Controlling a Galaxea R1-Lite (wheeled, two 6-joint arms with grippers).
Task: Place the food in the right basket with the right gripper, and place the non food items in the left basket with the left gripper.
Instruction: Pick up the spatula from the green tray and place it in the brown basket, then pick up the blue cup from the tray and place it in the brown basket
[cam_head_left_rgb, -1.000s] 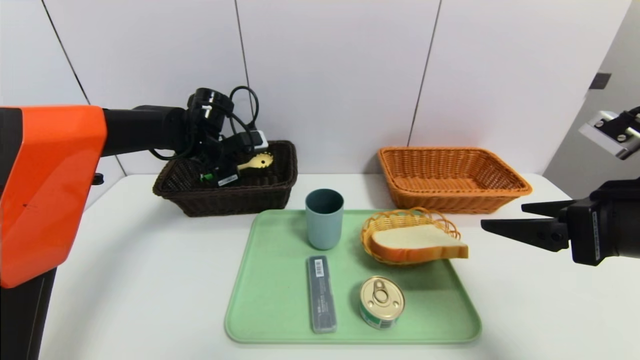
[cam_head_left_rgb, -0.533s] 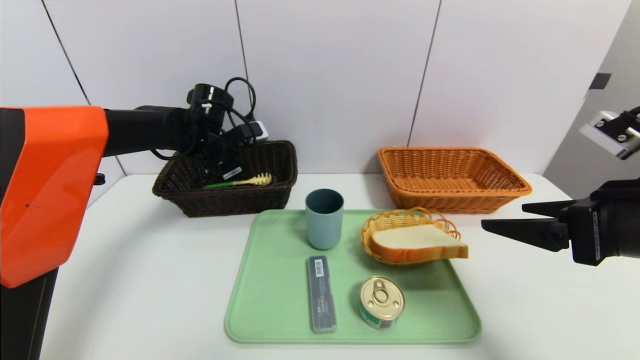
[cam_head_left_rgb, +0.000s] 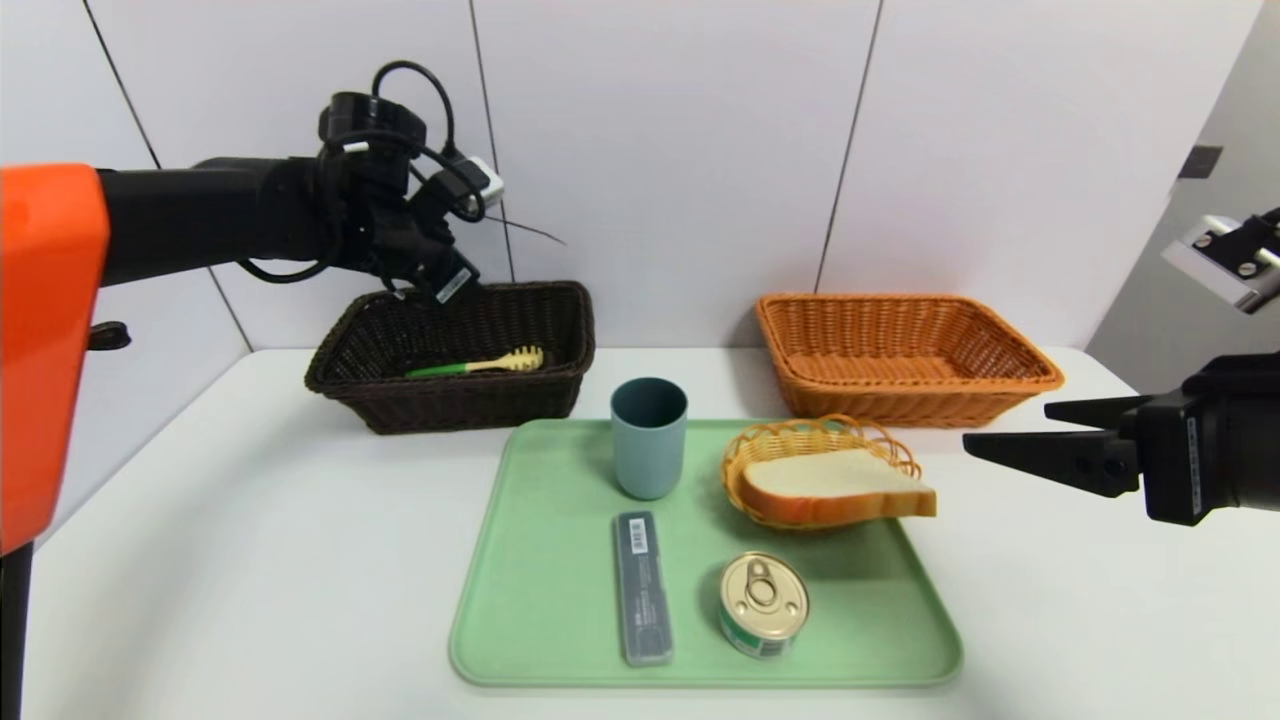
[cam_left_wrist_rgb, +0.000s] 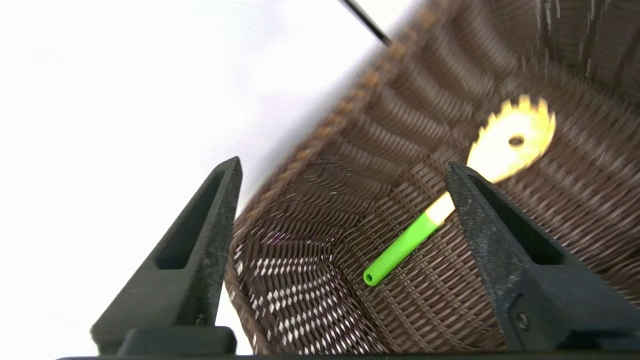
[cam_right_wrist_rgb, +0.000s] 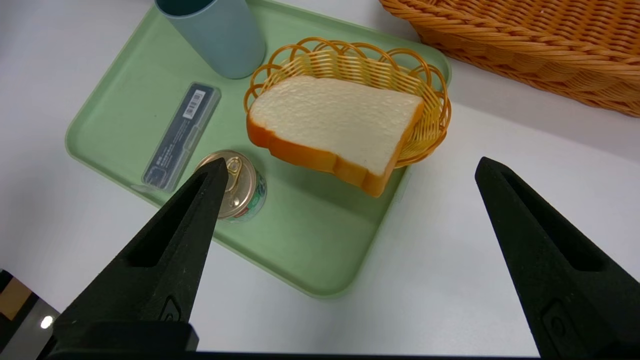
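Note:
A yellow spoon with a green handle (cam_head_left_rgb: 478, 365) (cam_left_wrist_rgb: 510, 140) lies loose inside the dark brown left basket (cam_head_left_rgb: 470, 402) (cam_left_wrist_rgb: 400, 100). My left gripper (cam_head_left_rgb: 430, 280) (cam_left_wrist_rgb: 344, 164) hangs open above that basket's back rim, holding nothing. On the green tray (cam_head_left_rgb: 540, 560) (cam_right_wrist_rgb: 310, 235) stand a blue-grey cup (cam_head_left_rgb: 649, 437) (cam_right_wrist_rgb: 215, 30), a grey case (cam_head_left_rgb: 641, 587) (cam_right_wrist_rgb: 181, 135), a tin can (cam_head_left_rgb: 764, 604) (cam_right_wrist_rgb: 242, 187) and a bread slice (cam_head_left_rgb: 835, 487) (cam_right_wrist_rgb: 335, 120). The orange right basket (cam_head_left_rgb: 900, 400) (cam_right_wrist_rgb: 525, 45) holds nothing. To the tray's right, my right gripper (cam_head_left_rgb: 1005, 430) (cam_right_wrist_rgb: 351, 162) hovers open and empty.
The bread rests in a small round wicker dish (cam_head_left_rgb: 810, 437) (cam_right_wrist_rgb: 430, 95) on the tray's right side. Both large baskets stand at the back of the white table (cam_head_left_rgb: 250, 560), against the wall. A grey fixture (cam_head_left_rgb: 1225, 262) sits at the far right.
My left gripper opened and let the spoon drop into the brown basket, then rose up and to the left. The right arm has stayed still.

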